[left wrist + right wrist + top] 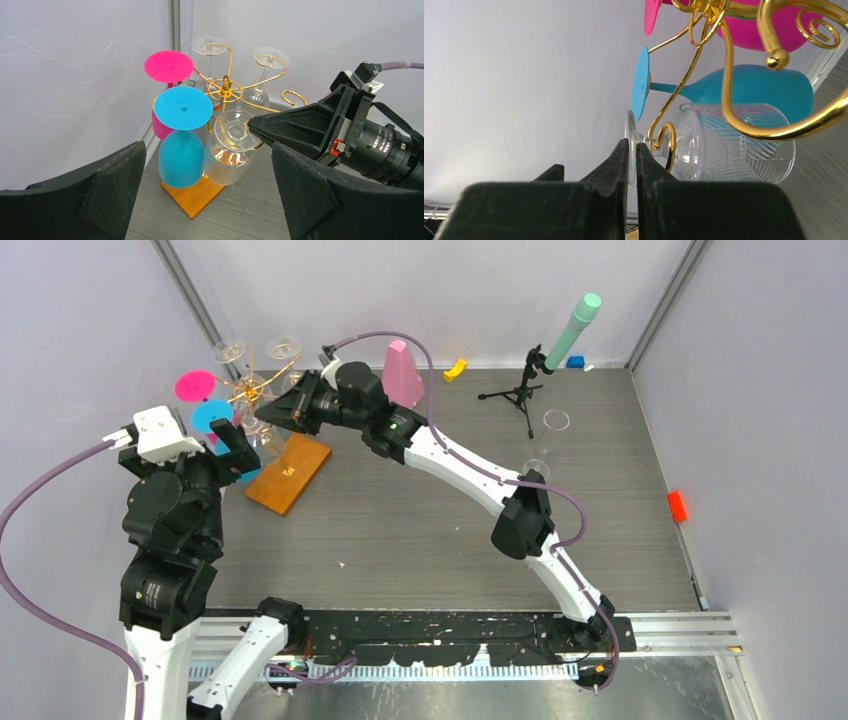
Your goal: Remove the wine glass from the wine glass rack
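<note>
The wine glass rack (252,390) is gold wire on an orange-brown wooden base (290,472), at the far left. A clear ribbed wine glass (227,157) hangs bowl-down from a front arm. It also shows in the right wrist view (729,145). My right gripper (632,146) is shut on that glass's flat foot (629,131), seen from above (268,412) reaching in from the right. My left gripper (208,165) is open and empty, just short of the rack, with the clear glass and a blue glass (181,155) in front of it.
A pink glass (169,67) and two more clear glasses (209,47) hang on the rack. A pink cone (403,373) stands behind the right arm. A black tripod with a mint tube (520,390), a clear glass (556,420) and a red block (677,505) are at right.
</note>
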Action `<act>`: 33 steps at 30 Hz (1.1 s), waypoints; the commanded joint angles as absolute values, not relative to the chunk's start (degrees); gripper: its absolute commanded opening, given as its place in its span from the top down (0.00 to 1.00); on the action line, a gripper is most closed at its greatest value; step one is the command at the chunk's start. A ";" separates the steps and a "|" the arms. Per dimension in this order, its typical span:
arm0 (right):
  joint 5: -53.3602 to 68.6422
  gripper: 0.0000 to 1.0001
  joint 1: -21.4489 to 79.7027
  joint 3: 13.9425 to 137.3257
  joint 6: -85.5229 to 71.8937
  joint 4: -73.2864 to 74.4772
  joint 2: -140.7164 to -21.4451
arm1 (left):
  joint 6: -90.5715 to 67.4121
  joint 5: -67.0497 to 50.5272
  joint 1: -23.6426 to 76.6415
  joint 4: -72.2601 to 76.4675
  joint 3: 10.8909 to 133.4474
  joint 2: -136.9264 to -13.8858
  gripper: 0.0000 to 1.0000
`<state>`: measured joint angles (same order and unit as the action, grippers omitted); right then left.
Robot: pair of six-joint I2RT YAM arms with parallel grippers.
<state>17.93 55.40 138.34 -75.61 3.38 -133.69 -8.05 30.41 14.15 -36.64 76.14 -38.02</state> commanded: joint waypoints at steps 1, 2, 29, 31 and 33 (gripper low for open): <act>15.22 1.00 55.63 140.43 -75.96 -6.58 -132.66 | -7.23 31.53 13.89 -33.76 75.85 -37.39 0.01; 15.04 1.00 55.63 140.40 -75.95 -6.65 -132.64 | -7.21 31.55 13.89 -33.83 75.85 -37.32 0.01; 5.24 1.00 55.57 141.00 -75.07 -3.13 -133.32 | -7.29 31.20 13.89 -34.04 75.59 -36.88 0.01; 4.75 1.00 55.48 140.50 -75.25 -3.19 -132.84 | -7.34 31.12 13.89 -34.05 75.59 -36.81 0.01; 4.41 1.00 55.40 139.61 -75.42 -3.31 -132.13 | -7.38 30.84 13.89 -34.16 75.64 -36.81 0.01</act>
<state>7.03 55.44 138.32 -75.35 1.83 -135.04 -8.03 30.63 14.15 -36.62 75.77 -37.47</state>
